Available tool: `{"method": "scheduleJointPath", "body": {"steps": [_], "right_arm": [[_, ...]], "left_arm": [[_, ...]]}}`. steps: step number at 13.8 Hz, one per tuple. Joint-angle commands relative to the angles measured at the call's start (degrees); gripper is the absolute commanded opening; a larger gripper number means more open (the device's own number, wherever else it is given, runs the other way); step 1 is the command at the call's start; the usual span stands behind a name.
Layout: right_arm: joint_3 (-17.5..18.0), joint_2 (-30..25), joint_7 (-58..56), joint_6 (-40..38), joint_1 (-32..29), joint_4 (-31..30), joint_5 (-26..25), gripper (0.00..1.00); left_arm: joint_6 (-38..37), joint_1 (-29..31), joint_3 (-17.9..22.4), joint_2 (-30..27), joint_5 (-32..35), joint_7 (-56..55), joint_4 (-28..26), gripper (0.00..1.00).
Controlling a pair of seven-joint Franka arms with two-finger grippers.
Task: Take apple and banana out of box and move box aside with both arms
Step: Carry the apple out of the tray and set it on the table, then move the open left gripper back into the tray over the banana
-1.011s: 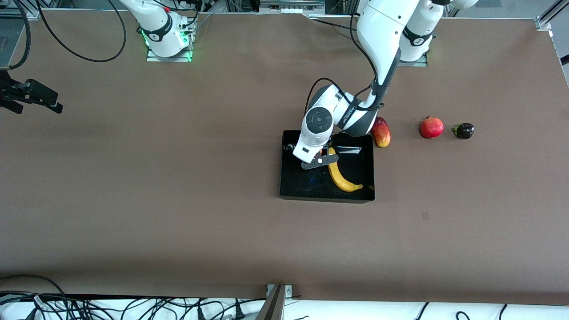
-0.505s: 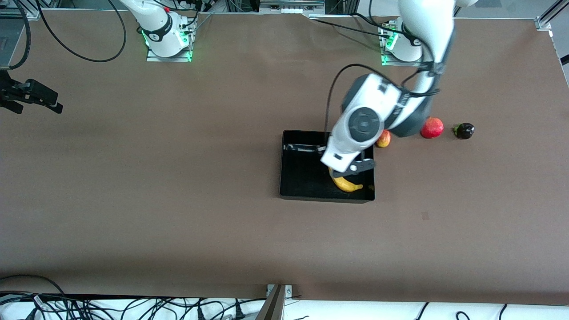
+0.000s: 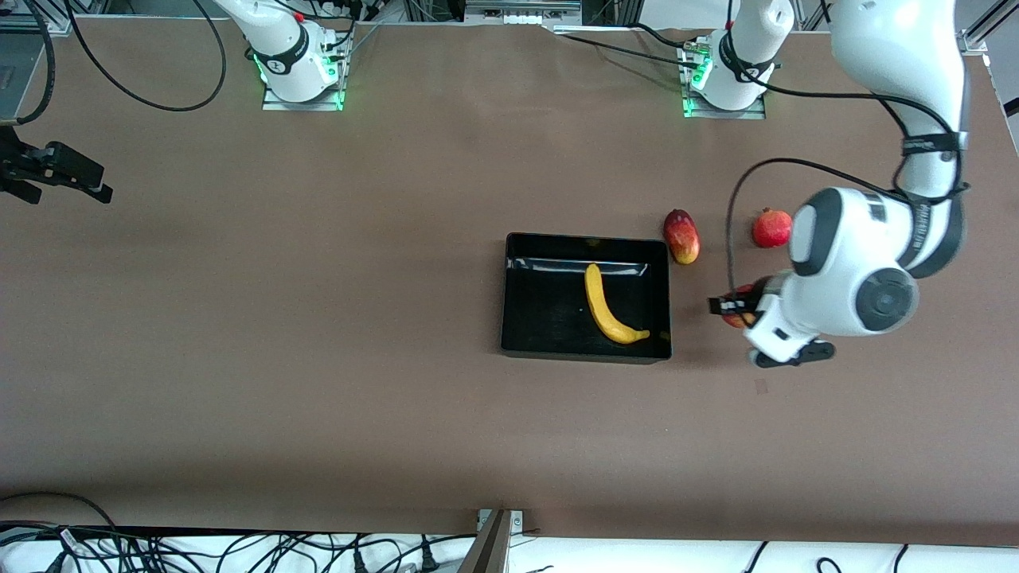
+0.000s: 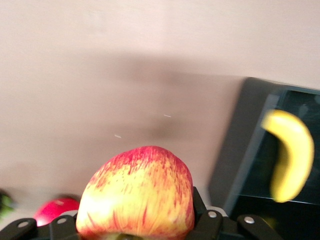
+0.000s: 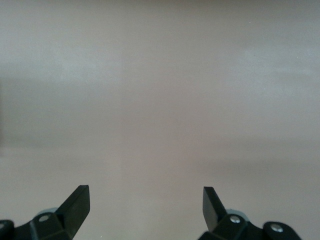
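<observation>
The left gripper (image 3: 736,309) is clamped around a small round red-yellow apple (image 4: 137,194), up in the air over bare brown table (image 3: 318,358), just off the edge of the shallow glossy black rectangular tray (image 3: 585,351) on the left arm's end. In the left wrist view the apple sits snug between the black fingers (image 4: 212,222), with the tray's corner and the banana showing past it.

The long curved yellow banana (image 3: 607,306) lies inside the tray, in the half toward the left arm's end, its tip close to the wall nearer the front camera.

An oblong red-yellow mango (image 3: 682,236) rests on the table just beside the tray's corner, with a round red pomegranate (image 3: 771,228) farther toward the left arm's end.

The right gripper (image 5: 145,205) waits with its fingers spread wide apart, holding nothing, over plain tabletop.
</observation>
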Motion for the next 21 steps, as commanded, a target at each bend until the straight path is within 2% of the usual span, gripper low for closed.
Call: {"method": "scheduleJointPath", "body": {"steps": [1,6,10,11,12,14,16,18,20,21], "right_arm": [[0.02,0.72,0.66,-1.13,0.01,1.60,0.99,1.00],[0.02,0.72,0.66,-1.13,0.01,1.60,0.99,1.00],[0.02,0.72,0.66,-1.13,0.01,1.60,0.99,1.00],[0.02,0.72,0.66,-1.13,0.01,1.60,0.99,1.00],[0.02,0.72,0.66,-1.13,0.01,1.60,0.99,1.00],[0.02,0.72,0.66,-1.13,0.01,1.60,0.99,1.00],[0.02,0.72,0.66,-1.13,0.01,1.60,0.99,1.00],[0.02,0.81,0.66,-1.13,0.01,1.60,0.99,1.00],[0.02,0.72,0.66,-1.13,0.01,1.60,0.99,1.00],[0.02,0.72,0.66,-1.13,0.01,1.60,0.99,1.00]], "left_arm": [[4.91,2.86,-0.14,2.22,4.64,4.65,-0.67,0.00],[23.37,4.63,-0.06,9.51,5.09,6.68,-4.44,0.00],[27.61,4.72,-0.05,11.36,6.14,6.59,-6.30,0.00],[28.75,4.81,-0.05,11.46,6.23,6.59,-6.47,0.15],[28.93,5.07,-0.05,11.63,6.67,6.68,-6.48,0.56],[28.76,5.07,-0.05,11.63,7.81,6.07,-6.48,1.00],[28.06,5.07,-0.05,10.93,7.82,5.37,-6.48,1.00],[21.07,4.46,-0.14,7.61,7.82,3.96,-6.04,1.00],[13.50,1.05,-0.14,2.25,7.29,-3.30,-5.77,1.00],[11.99,-1.14,-0.23,0.66,7.03,-8.56,-5.51,1.00]]}}
